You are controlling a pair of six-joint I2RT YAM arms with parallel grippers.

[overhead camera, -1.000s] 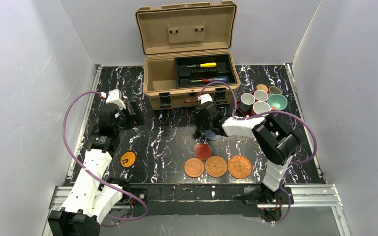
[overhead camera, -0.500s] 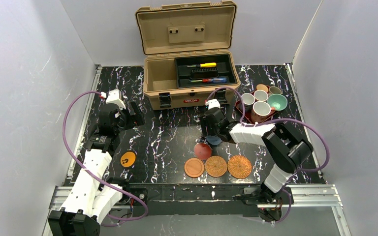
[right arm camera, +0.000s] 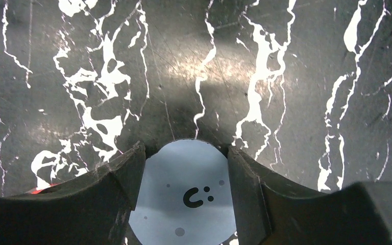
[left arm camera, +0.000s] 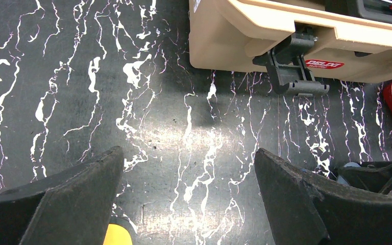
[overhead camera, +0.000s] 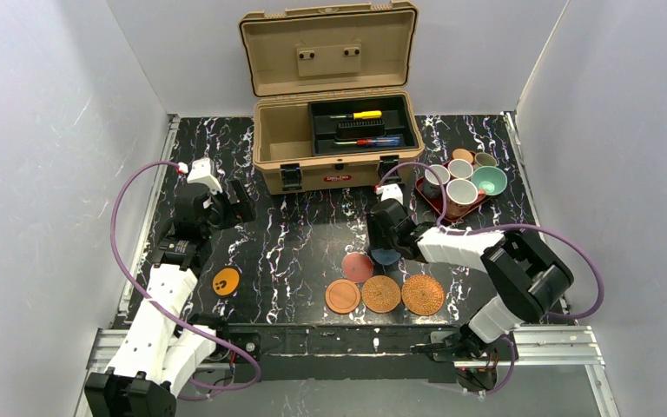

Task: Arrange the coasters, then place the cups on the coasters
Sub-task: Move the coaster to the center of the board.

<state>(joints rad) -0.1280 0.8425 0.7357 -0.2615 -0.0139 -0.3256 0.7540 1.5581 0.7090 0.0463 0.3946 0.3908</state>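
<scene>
Beside the pinkish-red coaster (overhead camera: 358,266), the right pincer (right arm camera: 186,155) is closing on the blue-grey coaster (right arm camera: 184,196); left pincer (left arm camera: 188,154) gapes apart

Right gripper (overhead camera: 386,249) is shifted right and toward the near edge; blue coaster (overhead camera: 388,258) is dragged along with it, now just beside red coaster (overhead camera: 358,266).

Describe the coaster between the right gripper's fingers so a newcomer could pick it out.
From the tan toolbox at the back, come toward the arms off its right end. Between the fingers of the right gripper is the blue-grey coaster, just right of the pinkish-red coaster. It is the only bluish disc, with a small black mark.
</scene>
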